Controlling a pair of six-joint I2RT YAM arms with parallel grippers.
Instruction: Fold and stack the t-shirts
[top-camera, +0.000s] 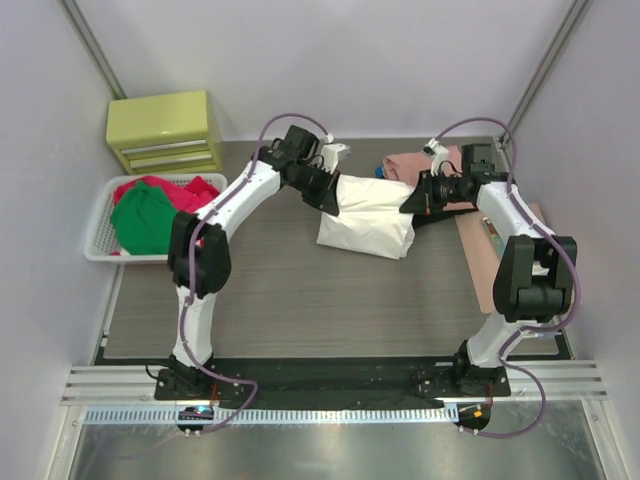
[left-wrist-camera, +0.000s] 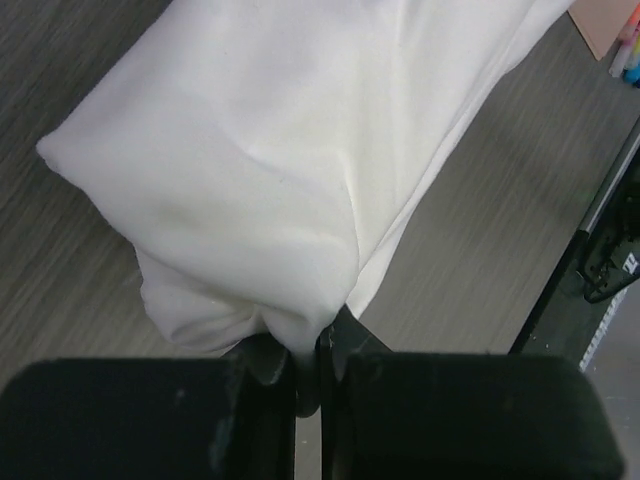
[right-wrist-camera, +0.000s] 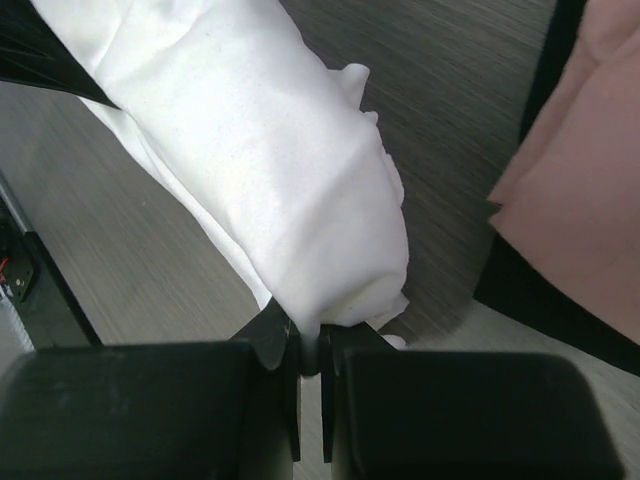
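Basket (top-camera: 98, 225) crowds the left; table (top-camera: 290, 300) before the t-shirt (top-camera: 370, 215) lies open.
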